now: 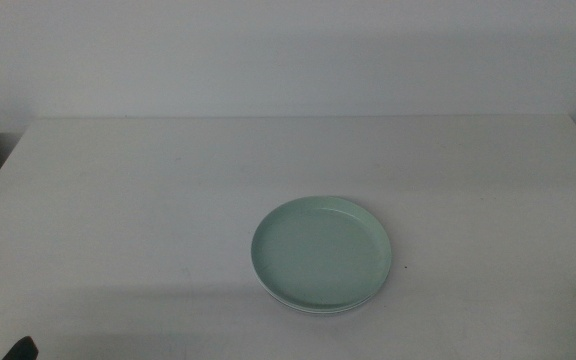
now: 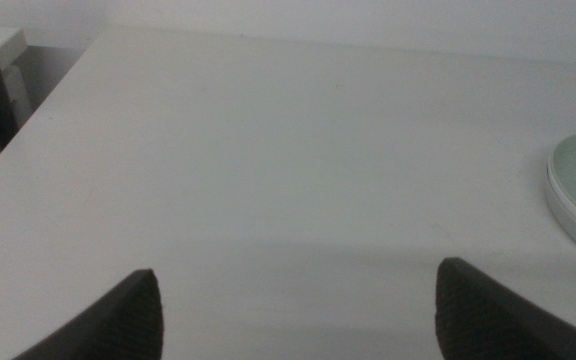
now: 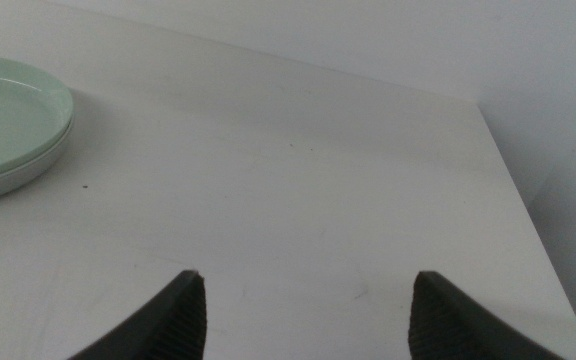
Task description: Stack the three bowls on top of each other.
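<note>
Mint green bowl (image 1: 321, 250) atop white bowl (image 3: 13, 175)

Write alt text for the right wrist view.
A mint green bowl sits stacked on a white bowl at the edge of the picture, on a white table. The right hand hovers apart from them, jaws open and empty, over bare tabletop.
</note>
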Motion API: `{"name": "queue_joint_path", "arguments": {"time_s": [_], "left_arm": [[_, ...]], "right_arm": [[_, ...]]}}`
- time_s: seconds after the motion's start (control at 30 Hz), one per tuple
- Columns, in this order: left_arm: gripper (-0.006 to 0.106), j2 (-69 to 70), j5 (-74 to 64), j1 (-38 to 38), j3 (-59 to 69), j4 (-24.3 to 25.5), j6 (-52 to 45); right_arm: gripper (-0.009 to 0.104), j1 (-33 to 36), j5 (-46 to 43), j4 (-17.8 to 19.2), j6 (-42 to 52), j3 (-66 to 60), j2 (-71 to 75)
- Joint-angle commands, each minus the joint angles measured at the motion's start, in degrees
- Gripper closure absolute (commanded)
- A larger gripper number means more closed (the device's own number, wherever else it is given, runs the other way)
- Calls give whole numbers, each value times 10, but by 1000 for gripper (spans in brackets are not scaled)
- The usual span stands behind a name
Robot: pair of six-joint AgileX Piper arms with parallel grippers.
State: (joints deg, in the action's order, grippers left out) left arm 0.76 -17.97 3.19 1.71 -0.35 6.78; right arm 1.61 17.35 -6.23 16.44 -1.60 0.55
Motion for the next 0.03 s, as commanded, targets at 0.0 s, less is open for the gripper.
{"name": "queue_joint_path", "arguments": {"time_s": [0.0], "left_arm": [[10,9,42,0,3,-5,8]], "right_arm": [[41,-5,-40,2,7,5,16]]}}
